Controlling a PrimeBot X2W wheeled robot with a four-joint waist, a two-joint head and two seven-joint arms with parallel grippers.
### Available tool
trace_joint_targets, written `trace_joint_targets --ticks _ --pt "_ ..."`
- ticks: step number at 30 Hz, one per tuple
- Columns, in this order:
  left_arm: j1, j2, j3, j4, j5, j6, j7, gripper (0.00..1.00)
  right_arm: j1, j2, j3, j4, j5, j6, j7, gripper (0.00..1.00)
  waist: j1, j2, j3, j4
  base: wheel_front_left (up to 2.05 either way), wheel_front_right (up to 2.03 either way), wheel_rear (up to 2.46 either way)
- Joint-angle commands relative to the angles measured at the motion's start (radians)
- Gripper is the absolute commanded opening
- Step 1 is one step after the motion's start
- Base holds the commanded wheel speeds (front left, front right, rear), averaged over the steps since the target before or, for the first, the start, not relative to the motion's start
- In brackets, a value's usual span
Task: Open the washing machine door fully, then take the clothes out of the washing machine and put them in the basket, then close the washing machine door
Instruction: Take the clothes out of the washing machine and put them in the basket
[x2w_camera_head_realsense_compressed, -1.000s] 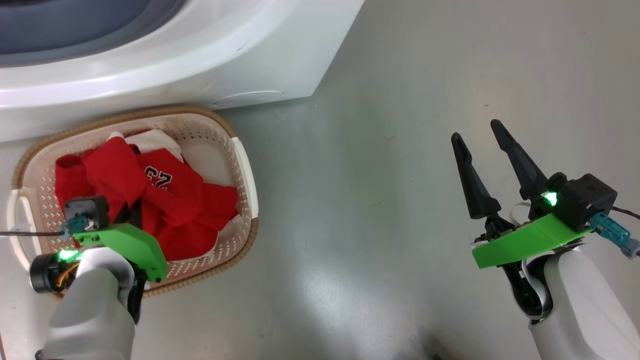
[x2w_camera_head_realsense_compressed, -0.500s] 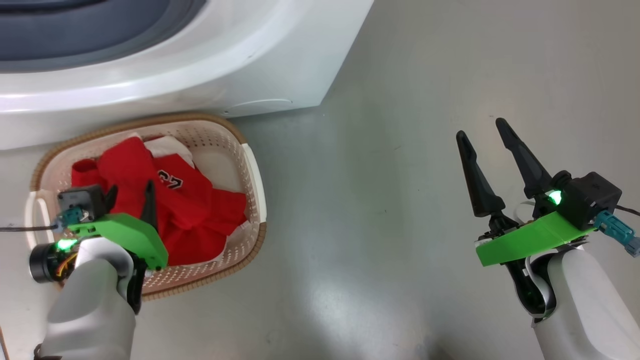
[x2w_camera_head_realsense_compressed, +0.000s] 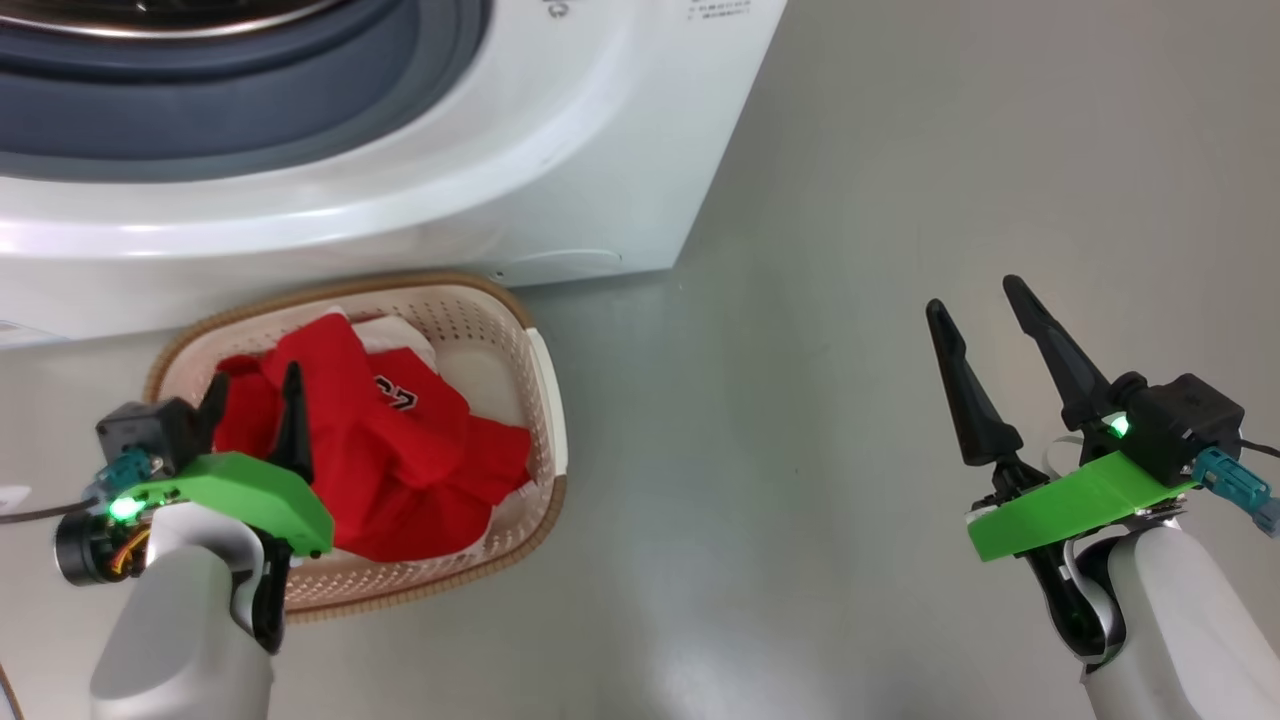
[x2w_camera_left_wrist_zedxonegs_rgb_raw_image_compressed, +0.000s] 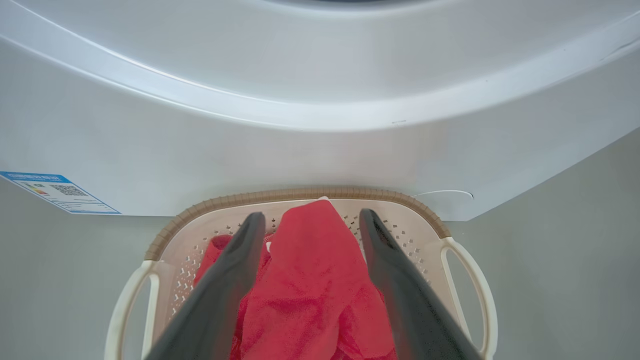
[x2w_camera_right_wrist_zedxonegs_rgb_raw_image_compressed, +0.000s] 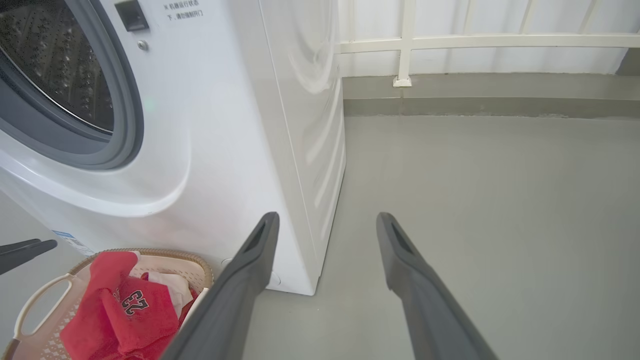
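The red clothes (x2w_camera_head_realsense_compressed: 400, 460) lie heaped in the cream basket (x2w_camera_head_realsense_compressed: 545, 400), which stands on the floor against the white washing machine (x2w_camera_head_realsense_compressed: 560, 150). My left gripper (x2w_camera_head_realsense_compressed: 255, 375) hangs open just over the heap's left side. In the left wrist view a red fold (x2w_camera_left_wrist_zedxonegs_rgb_raw_image_compressed: 310, 270) shows between the spread fingers of that gripper (x2w_camera_left_wrist_zedxonegs_rgb_raw_image_compressed: 311, 215), not pinched. My right gripper (x2w_camera_head_realsense_compressed: 973, 295) stands open over bare floor far to the right, holding nothing. The right wrist view shows the steel drum (x2w_camera_right_wrist_zedxonegs_rgb_raw_image_compressed: 50, 60) behind the grey gasket (x2w_camera_right_wrist_zedxonegs_rgb_raw_image_compressed: 125, 125). The washing machine door is out of view.
The grey floor (x2w_camera_head_realsense_compressed: 800, 350) stretches right of the machine and basket. A blue label (x2w_camera_left_wrist_zedxonegs_rgb_raw_image_compressed: 60, 192) marks the machine's lower corner. In the right wrist view a white railing (x2w_camera_right_wrist_zedxonegs_rgb_raw_image_compressed: 410, 42) and a low kerb close off the far side.
My left gripper has opened, let go of the red clothes and lifted slightly out of the heap. The head camera has tilted, showing more of the machine. The right arm has held still.
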Motion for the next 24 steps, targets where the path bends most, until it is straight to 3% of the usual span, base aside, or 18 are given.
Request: trace_joint_targets --ticks 1,24 --pt "0.033 0.031 0.032 -0.034 -0.004 -0.003 -0.009 1.0 0.034 -0.011 0.018 -0.019 0.004 0.002 -0.012 1.0 0.0 0.0 -0.031 0.018 0.0 0.0 0.0" --pt "0.287 -0.007 0.107 -0.452 0.044 -0.003 -0.009 1.0 0.121 -0.048 0.022 0.003 0.012 0.002 -0.012 1.0 0.0 0.0 -0.206 0.06 0.0 0.0 0.0"
